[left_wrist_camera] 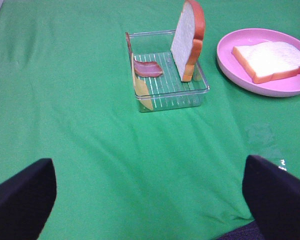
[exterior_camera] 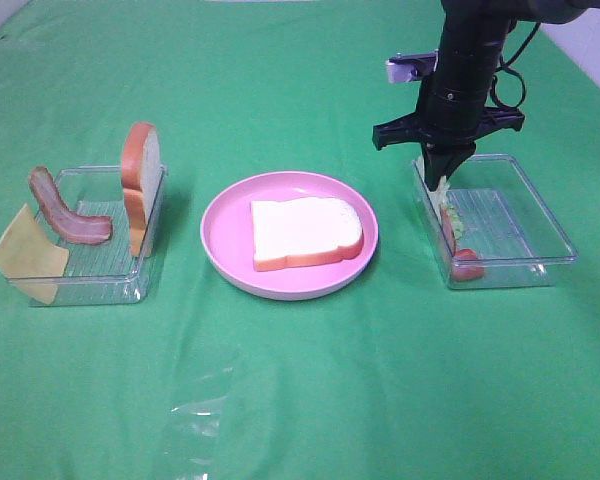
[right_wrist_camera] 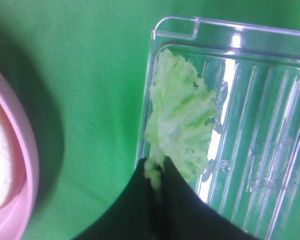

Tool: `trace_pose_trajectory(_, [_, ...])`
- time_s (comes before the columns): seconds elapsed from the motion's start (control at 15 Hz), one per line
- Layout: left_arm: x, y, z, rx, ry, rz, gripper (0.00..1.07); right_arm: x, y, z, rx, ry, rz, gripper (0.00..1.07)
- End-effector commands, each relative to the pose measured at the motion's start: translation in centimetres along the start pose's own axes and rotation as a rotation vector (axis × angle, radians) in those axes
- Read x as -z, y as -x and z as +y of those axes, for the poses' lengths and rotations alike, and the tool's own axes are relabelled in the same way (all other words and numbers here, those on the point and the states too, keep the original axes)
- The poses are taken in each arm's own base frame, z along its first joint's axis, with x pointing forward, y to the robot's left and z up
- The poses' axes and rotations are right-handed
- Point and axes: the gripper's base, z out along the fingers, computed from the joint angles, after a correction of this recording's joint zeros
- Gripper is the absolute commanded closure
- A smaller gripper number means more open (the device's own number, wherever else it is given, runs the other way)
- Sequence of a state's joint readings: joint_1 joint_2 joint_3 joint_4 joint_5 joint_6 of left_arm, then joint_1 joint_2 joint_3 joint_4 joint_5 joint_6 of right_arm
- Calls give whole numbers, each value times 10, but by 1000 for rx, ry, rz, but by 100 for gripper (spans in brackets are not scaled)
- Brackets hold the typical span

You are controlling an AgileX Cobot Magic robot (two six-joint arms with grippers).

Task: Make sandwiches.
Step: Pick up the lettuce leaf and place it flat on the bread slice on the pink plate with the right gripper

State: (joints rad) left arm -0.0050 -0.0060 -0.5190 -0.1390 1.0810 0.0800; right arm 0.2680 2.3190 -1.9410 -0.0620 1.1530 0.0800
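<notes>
Pinching lettuce (right_wrist_camera: pixel 182 115) in tray — my right gripper (right_wrist_camera: pixel 157 167) clamped on its edge | next: I'd lift it onto bread slice (exterior_camera: pixel 305 232)

Pink plate (exterior_camera: pixel 223 236), left tray (exterior_camera: pixel 102 264), right tray (exterior_camera: pixel 512 216), green cloth (exterior_camera: pixel 300 400)

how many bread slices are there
2. The flat slice lies on the pink plate in the middle; the upright slice stands in the left tray. The right gripper partly blocks the right tray.
</notes>
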Motion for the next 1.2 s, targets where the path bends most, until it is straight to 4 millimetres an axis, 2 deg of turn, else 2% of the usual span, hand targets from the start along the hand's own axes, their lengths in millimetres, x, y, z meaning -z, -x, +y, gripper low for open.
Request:
trace_pose_trajectory(0.07, [1, -1, 0, 3, -1, -10, 14, 13, 0, 0, 28, 4, 25, 107])
trace_pose_trajectory(0.2, [1, -1, 0, 3, -1, -10, 14, 32, 2, 0, 54, 10, 43, 107])
trace_pose_trajectory(0.33, [1, -1, 0, 3, -1, -10, 14, 54, 3, 0, 66, 24, -15, 107])
trace_pose_trajectory(0.6, [1, -1, 0, 3, -1, -10, 14, 118, -12, -8, 61, 0, -156, 107])
trace_pose_trajectory(0.73, [1, -1, 0, 3, -1, -10, 14, 139, -18, -9, 58, 2, -200, 107])
trace_pose_trajectory(1.2, [1, -1, 0, 3, -1, -10, 14, 140, -19, -2, 51, 80, -201, 107])
